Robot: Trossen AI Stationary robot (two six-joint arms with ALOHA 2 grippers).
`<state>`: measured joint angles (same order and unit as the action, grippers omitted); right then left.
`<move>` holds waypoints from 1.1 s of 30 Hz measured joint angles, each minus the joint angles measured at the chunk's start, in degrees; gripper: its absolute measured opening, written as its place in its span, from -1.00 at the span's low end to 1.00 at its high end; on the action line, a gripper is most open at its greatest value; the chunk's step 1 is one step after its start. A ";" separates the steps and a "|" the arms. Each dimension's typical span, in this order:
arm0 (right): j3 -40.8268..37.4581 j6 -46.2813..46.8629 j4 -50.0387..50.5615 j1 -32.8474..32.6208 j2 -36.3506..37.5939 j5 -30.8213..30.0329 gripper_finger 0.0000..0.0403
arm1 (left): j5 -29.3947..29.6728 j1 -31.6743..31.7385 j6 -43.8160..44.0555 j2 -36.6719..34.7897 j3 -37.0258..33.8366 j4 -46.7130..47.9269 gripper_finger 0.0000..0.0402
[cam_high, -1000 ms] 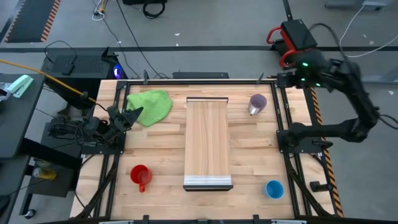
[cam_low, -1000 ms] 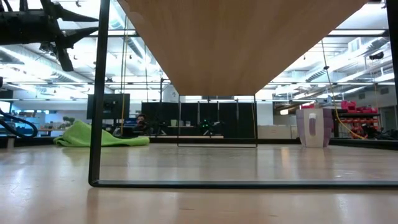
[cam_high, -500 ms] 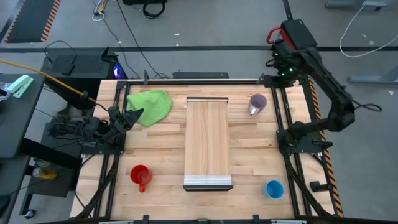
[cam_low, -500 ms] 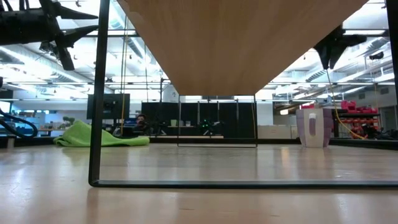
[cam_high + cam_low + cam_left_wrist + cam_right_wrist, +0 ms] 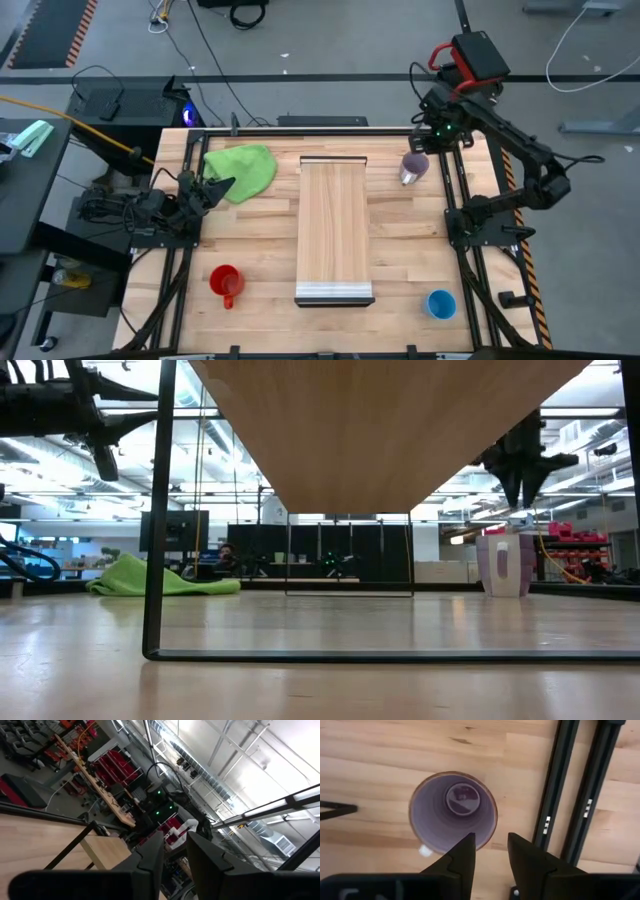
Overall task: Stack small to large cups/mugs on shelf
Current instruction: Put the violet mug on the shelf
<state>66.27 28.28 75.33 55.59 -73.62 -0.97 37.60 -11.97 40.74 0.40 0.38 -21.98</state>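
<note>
I've got the right gripper point(image 5: 489, 851) hanging over the purple mug point(image 5: 453, 812), fingers parted with a narrow gap and holding nothing, left gripper point(image 5: 212, 187) parked by the green cloth point(image 5: 243, 169), also narrowly parted.

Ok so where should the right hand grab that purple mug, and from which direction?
Probably the rim, from straight above. The purple mug stands upright on the table with its mouth open to the right hand, which hangs over it, fingers apart. One finger inside the wall and one outside should pinch it. Its handle is a tall loop, harder to catch.
</note>
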 joint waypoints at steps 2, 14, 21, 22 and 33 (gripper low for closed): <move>-2.12 0.05 -2.06 -0.02 0.43 0.00 -0.41 | 0.00 0.00 0.02 0.00 -0.01 0.14 -0.52; -9.55 2.75 -8.15 -0.02 0.63 0.22 -0.41 | 0.02 0.00 0.15 0.00 0.00 1.04 -0.51; -12.79 5.36 -11.69 -0.02 0.61 0.22 -0.41 | 0.04 0.02 0.15 0.00 0.00 1.71 -0.51; -13.17 5.72 -12.32 -0.02 0.61 0.22 -0.41 | 0.04 0.00 0.15 0.00 0.00 1.86 -0.51; -15.18 8.20 -15.87 -0.02 0.34 -0.07 -0.46 | 0.09 0.02 0.17 0.00 0.00 2.26 -0.50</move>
<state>51.10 36.48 59.47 55.57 -73.28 -1.05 37.69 -11.94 40.90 0.40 0.38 -19.73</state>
